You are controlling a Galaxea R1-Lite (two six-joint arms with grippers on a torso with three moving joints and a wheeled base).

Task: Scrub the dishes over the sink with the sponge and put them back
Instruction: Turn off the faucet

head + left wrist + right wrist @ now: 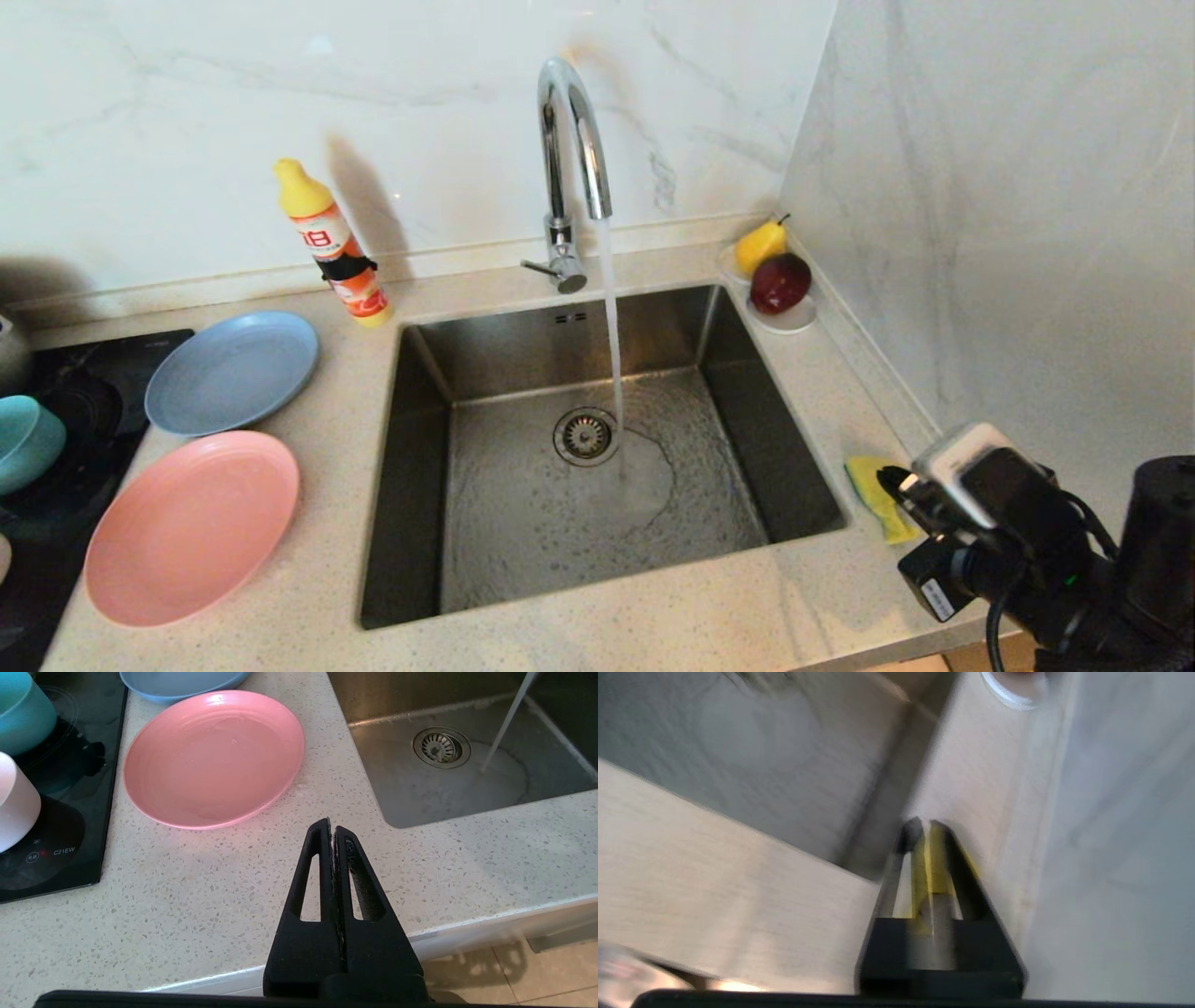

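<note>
At lower right of the head view, the right gripper [927, 823] had its jaws closed above the sponge [878, 495] beside the sink [411, 467]. Lifting straight would likely leave it behind. Left gripper [331, 828] sat closed, empty.

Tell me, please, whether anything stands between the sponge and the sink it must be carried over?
Nothing visible does. The sponge lies on the counter just right of the sink, with the right claw shut and not pinching it. Only a bare strip of counter separates them; the fruit saucer sits farther back.

left gripper [331, 828]: closed, empty, parked | right gripper [924, 826]: closed, low at right
</note>
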